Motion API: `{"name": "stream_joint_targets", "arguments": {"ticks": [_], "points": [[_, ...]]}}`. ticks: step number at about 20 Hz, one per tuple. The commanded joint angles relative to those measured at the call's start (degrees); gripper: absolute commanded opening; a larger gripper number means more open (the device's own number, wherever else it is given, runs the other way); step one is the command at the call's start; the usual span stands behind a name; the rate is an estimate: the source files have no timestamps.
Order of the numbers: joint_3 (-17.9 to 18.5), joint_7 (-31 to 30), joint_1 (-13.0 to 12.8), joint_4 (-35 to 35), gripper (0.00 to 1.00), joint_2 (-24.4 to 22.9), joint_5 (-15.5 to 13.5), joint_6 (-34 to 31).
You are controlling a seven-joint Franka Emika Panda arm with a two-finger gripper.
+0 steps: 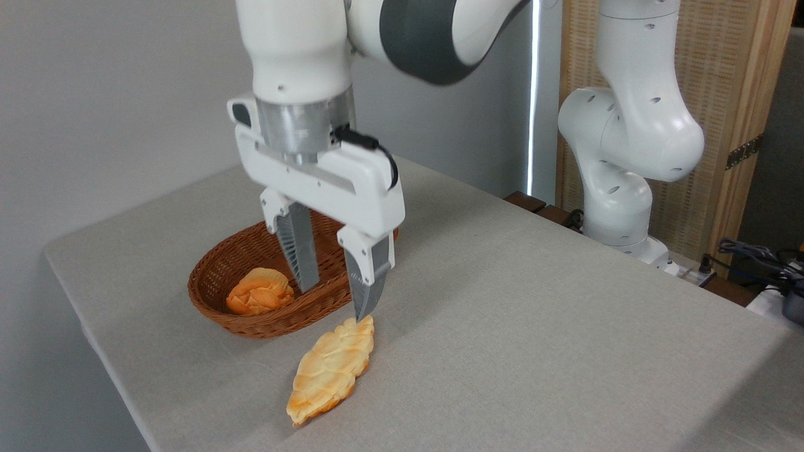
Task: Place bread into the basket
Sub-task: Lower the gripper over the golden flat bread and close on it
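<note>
The bread (330, 369), a long leaf-shaped pastry with a pale top and toasted edges, lies flat on the grey tablecloth just in front of the basket. The basket (213, 271) is an oval reddish-brown wicker one, standing at the left of the table. My gripper (336, 302) hangs open above the basket's near rim and the bread's far tip. Its right fingertip (364, 309) is over that tip; whether it touches I cannot tell. Nothing is held between the fingers.
A small orange lumpy bun (259, 290) lies inside the basket at its left end. The table's left edge (94, 326) runs close past the basket. The arm's white base (619, 207) stands at the back right, with cables (760, 257) beyond it.
</note>
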Motion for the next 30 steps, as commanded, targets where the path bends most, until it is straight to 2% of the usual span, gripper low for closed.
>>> {"name": "stream_joint_targets", "arguments": {"ticks": [1,4,8,12,16,21,22,23,24,25,26,27,28,30], "points": [[-0.08,-6.92,-0.57,-3.09,1.0,2.14,-1.83,7.89],[-1.04,-12.56,-0.66,-3.09,1.0,4.69,-2.54,11.51],[-3.42,-12.75,-0.66,-3.09,1.0,7.33,-2.19,11.61],[-3.6,-12.48,-0.66,-3.09,1.0,8.47,-1.58,11.69],[-3.6,-12.04,-0.66,-3.09,1.0,9.27,2.03,11.52],[-3.51,-11.34,-0.66,-3.09,1.0,9.88,2.9,11.08],[-3.6,-11.08,-0.66,-3.18,1.0,9.97,6.39,10.38],[-3.68,-10.9,-0.66,-3.36,1.0,10.06,7.99,9.77],[-3.6,-10.46,-0.66,-3.36,1.0,10.06,8.18,9.67],[-3.51,-8.02,-0.48,-3.36,0.98,10.06,8.27,9.5],[-3.34,-5.48,-0.39,-3.36,0.88,9.97,8.36,8.63],[-3.25,-4.67,-0.39,-3.36,0.83,9.97,8.27,8.01],[-3.33,-4.66,-0.39,-3.36,0.83,9.97,8.36,8.0],[-3.42,-4.75,-0.39,-3.36,0.99,10.41,8.27,7.91]]}}
